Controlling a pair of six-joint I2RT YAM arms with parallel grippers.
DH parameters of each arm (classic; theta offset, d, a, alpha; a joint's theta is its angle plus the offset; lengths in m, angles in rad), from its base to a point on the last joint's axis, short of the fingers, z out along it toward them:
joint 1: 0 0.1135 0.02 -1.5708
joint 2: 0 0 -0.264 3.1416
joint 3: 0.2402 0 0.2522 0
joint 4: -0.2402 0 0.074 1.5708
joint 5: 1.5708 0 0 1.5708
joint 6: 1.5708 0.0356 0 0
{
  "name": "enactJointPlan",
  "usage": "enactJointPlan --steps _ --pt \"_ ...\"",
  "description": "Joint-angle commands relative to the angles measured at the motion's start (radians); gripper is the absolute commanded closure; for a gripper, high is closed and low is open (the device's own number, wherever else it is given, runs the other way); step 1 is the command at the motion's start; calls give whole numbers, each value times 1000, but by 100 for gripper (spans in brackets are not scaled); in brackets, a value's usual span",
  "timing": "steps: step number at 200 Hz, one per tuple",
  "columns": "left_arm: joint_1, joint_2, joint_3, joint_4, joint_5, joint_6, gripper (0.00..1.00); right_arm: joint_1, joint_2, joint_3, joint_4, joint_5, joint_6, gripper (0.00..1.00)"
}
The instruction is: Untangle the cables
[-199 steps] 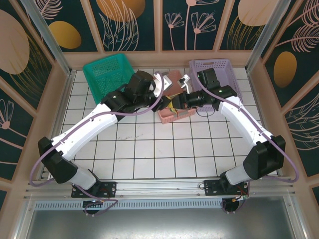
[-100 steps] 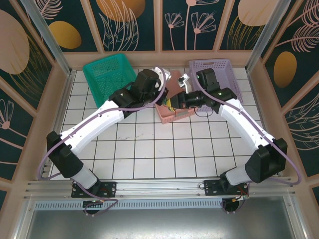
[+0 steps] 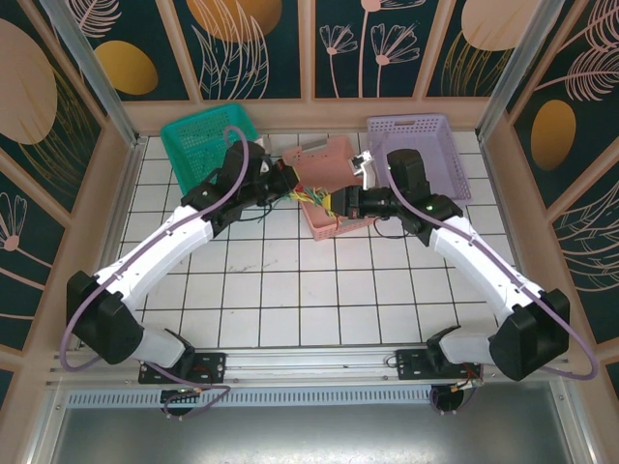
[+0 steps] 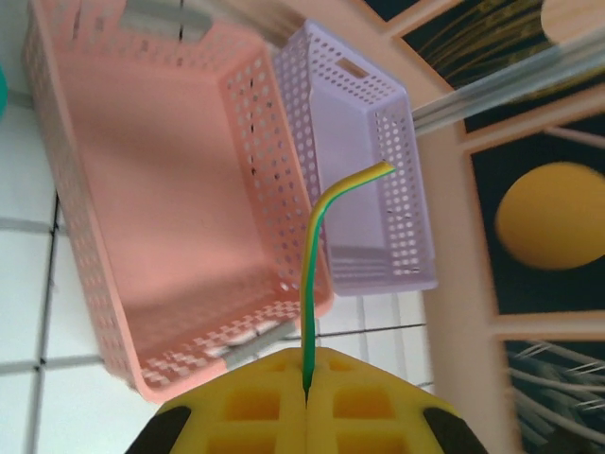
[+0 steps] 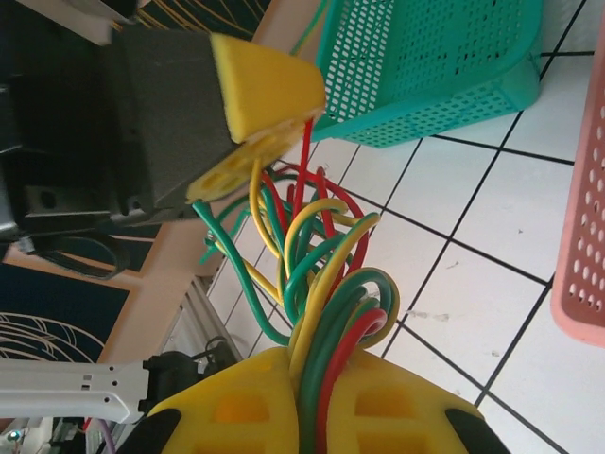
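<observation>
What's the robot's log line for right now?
left tool: shut on green-yellow wire | right tool: shut on cables | cables strung between tools | near pink basket

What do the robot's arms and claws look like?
The left arm and right arm are white tubes with chunky black joints. A thin lilac cable loops along each. The left claw and right claw have yellow fingers with square waffle holes.

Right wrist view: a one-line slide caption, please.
Right gripper clamps the green, yellow and red cables while the left gripper pinches strands from the same bunch, green basket behind.
</observation>
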Motion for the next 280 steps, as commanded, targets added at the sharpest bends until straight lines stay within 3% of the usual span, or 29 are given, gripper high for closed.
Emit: enactJointPlan --steps 1,37,57,68,89,110,143,190,207,233,280 --pt "79 -43 -132 137 -12 -326 100 19 -59 -13 114 -32 67 100" --pt "104 -72 -275 355 12 -568 100 69 -34 -43 130 -33 98 100" --pt "103 -76 -272 326 2 -552 100 73 -31 -40 105 29 81 100" --pt "103 -89 -207 237 -24 -482 76 73 -22 -12 47 86 40 100" --pt "104 -135 -79 27 -104 -365 44 74 5 55 -58 191 -47 100" --pt "103 -191 1 -132 -152 -335 25 75 23 100 -98 294 -104 100" --pt "49 -272 -56 -116 -30 -547 22 116 42 151 -60 455 -149 100" --pt "-165 -238 -108 103 -71 -877 12 291 96 176 16 792 -313 100" --pt "-183 -199 -80 132 -92 -889 9 345 107 176 46 863 -369 100" --pt "-178 -200 -129 120 -160 -921 7 395 82 145 98 845 -408 100" --pt "-85 -233 -205 83 -212 -886 19 473 -27 32 115 844 -468 100"
